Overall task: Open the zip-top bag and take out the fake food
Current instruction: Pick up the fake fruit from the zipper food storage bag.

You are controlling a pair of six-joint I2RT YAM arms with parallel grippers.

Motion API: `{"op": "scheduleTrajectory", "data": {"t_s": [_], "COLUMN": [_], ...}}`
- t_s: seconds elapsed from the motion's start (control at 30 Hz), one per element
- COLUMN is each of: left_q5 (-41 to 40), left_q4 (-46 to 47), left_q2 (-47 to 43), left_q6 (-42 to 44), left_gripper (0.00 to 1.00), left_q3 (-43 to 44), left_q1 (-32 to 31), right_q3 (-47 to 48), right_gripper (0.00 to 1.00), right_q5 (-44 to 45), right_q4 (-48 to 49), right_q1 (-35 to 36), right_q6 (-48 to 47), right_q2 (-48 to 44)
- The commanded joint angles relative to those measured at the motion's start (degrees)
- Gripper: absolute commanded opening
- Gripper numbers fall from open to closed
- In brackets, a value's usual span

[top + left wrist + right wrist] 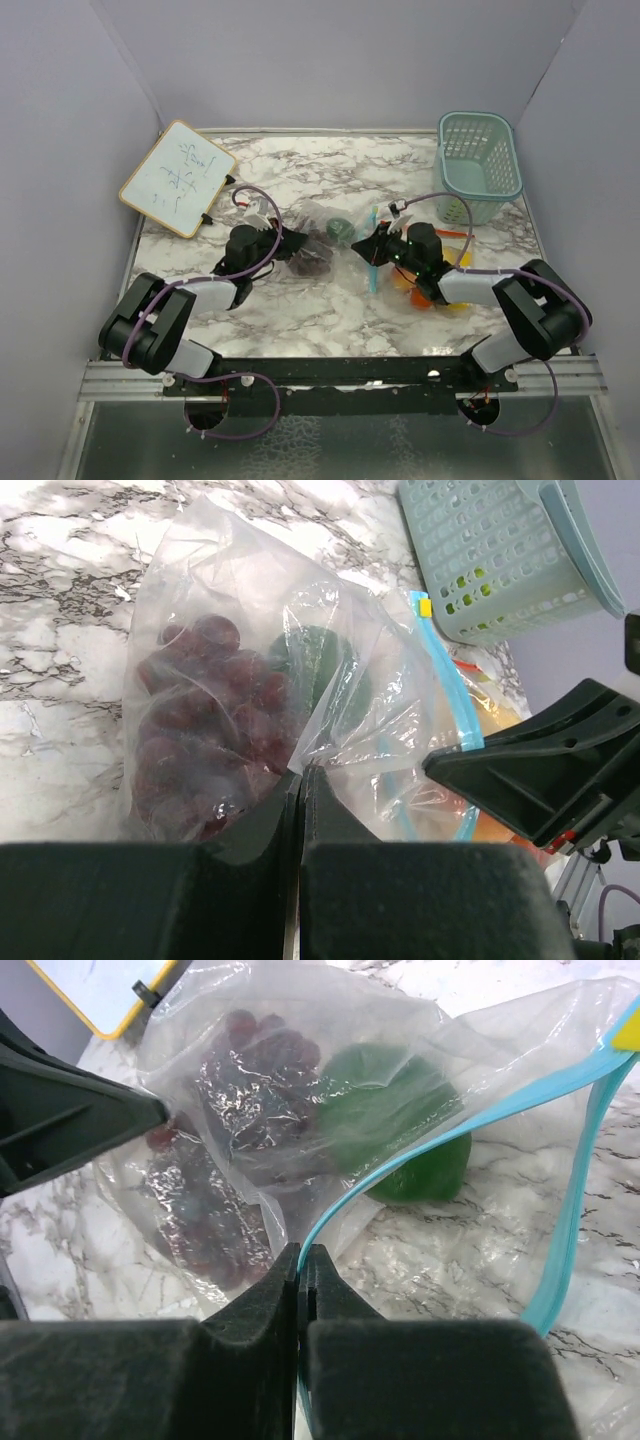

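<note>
Marble table (300, 312) bears bag (232, 575) of grapes (205, 720)

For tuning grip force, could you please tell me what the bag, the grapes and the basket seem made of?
The zip-top bag: thin clear plastic film, crinkled, glinting, blue zip strip. The grapes: probably hard glossy plastic, judging by highlights through the film. The basket: rigid matte teal plastic, moulded lattice walls.

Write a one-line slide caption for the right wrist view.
Right gripper shut on the blue seal edge of the zip-top bag; dark purple grapes and a green fruit show through the clear plastic.
</note>
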Motion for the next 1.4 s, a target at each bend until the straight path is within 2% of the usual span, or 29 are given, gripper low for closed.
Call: {"op": "scheduleTrajectory", "data": {"t_s": [0.0,0.17,0.27,0.37,0.57,0.73,0.83,0.87,0.93,1.03,1.13,1.37], "left_q5": [-0.9,-1.5,-1.9,-2.2,0.0,0.9,1.2,1.3,1.3,1.6,2.0,1.7], "left_q4": [0.0,-0.2,-1.0,-1.7,1.1,2.1,2.7,2.9,3.3,3.6,3.8,2.7], "left_q2": [0.3,0.0,0.0,0.3,2.8,3.8,4.3,4.4,4.7,5.0,4.9,3.7], "left_q6": [0.7,0.7,1.0,1.5,0.7,0.5,0.2,0.1,-0.1,-0.2,-0.4,0.4], "left_gripper": [0.00,0.00,0.00,0.00,0.00,0.00,0.00,0.00,0.00,0.00,0.00,0.00], "left_q3": [0.9,0.4,0.6,0.9,0.6,0.9,1.2,1.3,1.3,1.2,0.8,0.6], "left_q1": [0.0,-0.1,0.0,0.1,0.1,0.1,0.1,0.0,0.1,0.0,0.1,0.0], "right_q3": [0.8,-0.6,-0.4,-1.2,-2.3,-1.8,-1.5,-1.1,-0.3,0.2,1.3,4.2], "right_gripper": [0.02,0.04,0.24,0.31,0.46,0.47,0.41,0.36,0.15,0.02,0.02,0.02], "right_q5": [-0.2,2.4,5.7,10.7,15.5,20.9,18.9,17.6,15.1,7.6,0.9,-5.8], "right_q4": [-1.1,-2.2,-6.4,-10.3,-15.6,-23.0,-23.8,-23.8,-22.5,-17.0,-11.8,-4.5], "right_q1": [-0.4,-0.4,-0.4,-0.5,-1.9,-5.0,-8.6,-9.6,-10.3,-10.3,-10.3,-10.2], "right_q6": [0.5,-0.8,-2.3,-2.3,-2.3,0.1,0.8,0.8,0.2,0.3,0.8,3.9], "right_q2": [-4.7,-9.2,-9.8,-11.8,-17.4,-20.2,-19.1,-18.1,-15.4,-10.5,-5.1,1.5]}}
